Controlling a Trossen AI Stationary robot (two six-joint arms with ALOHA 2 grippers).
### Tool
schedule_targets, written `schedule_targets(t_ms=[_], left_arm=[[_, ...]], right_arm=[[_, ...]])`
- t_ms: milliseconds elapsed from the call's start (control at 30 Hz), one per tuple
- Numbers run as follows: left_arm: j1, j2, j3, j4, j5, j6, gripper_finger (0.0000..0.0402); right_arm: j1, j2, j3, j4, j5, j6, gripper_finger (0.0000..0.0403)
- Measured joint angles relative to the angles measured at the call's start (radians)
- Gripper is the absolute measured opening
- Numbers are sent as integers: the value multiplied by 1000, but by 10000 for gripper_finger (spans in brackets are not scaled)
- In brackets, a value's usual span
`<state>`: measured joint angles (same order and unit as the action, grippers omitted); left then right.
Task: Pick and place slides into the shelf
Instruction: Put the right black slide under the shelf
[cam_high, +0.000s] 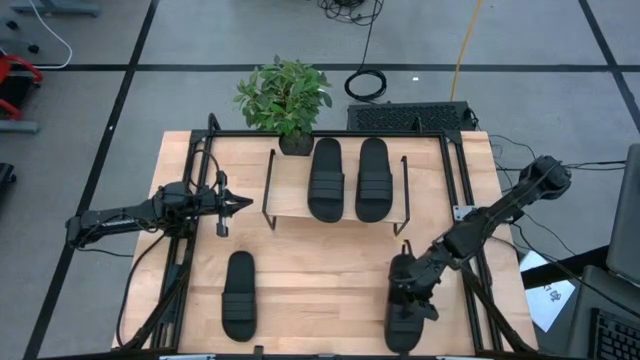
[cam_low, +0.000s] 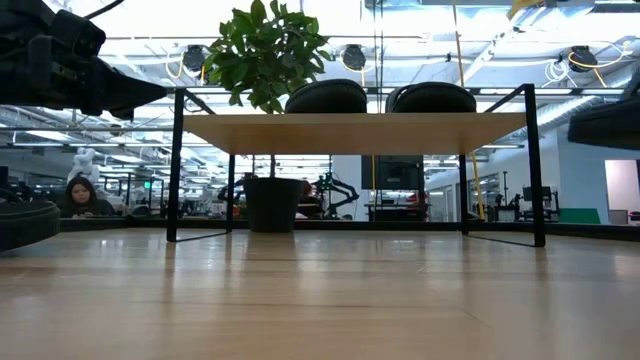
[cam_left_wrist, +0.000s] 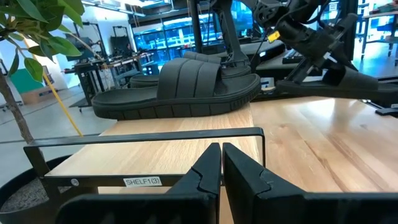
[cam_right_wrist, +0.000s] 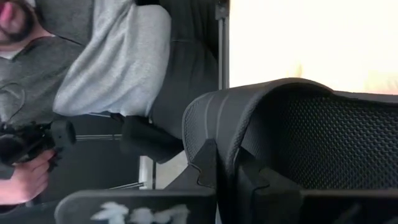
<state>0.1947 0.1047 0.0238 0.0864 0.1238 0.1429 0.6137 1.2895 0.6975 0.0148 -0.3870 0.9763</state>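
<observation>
The shelf (cam_high: 290, 195) stands mid-table on its thin black legs, and its light board (cam_low: 350, 132) carries two black slides (cam_high: 326, 178) (cam_high: 373, 178) side by side. A third slide (cam_high: 239, 295) lies sole-down on the table near the left front. My right gripper (cam_high: 405, 283) is at the right front, shut on the fourth slide (cam_high: 405, 318). My left gripper (cam_high: 243, 205) hovers shut just left of the shelf, pointing at it; in its wrist view the shut fingers (cam_left_wrist: 221, 165) face the shelf's edge (cam_left_wrist: 155, 155). My right gripper holds the fourth slide by the edge of its strap (cam_right_wrist: 231, 146), with one finger (cam_right_wrist: 208, 165) outside the strap and the other (cam_right_wrist: 255, 180) under it. The fingers come in at a slant, more sideways than down. The slide (cam_left_wrist: 348, 81) hangs roughly level and seems lifted clear of the table.
A potted plant (cam_high: 285, 100) stands at the shelf's far left corner. Black rails (cam_high: 190, 200) run along both table sides. A person in a grey sleeve (cam_right_wrist: 118, 62) shows beyond the right arm, and another person (cam_low: 80, 195) sits far off. Bare tabletop (cam_high: 320, 280) lies in front of the shelf.
</observation>
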Motion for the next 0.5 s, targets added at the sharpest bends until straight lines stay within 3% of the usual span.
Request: schedule_targets(t_ms=[333, 500], left_arm=[[0, 0, 0, 0, 1, 1, 24], [0, 0, 0, 0, 2, 1, 24]], right_arm=[[-91, 165, 1, 144, -142, -23, 1], [-128, 242, 79, 101, -193, -116, 2]])
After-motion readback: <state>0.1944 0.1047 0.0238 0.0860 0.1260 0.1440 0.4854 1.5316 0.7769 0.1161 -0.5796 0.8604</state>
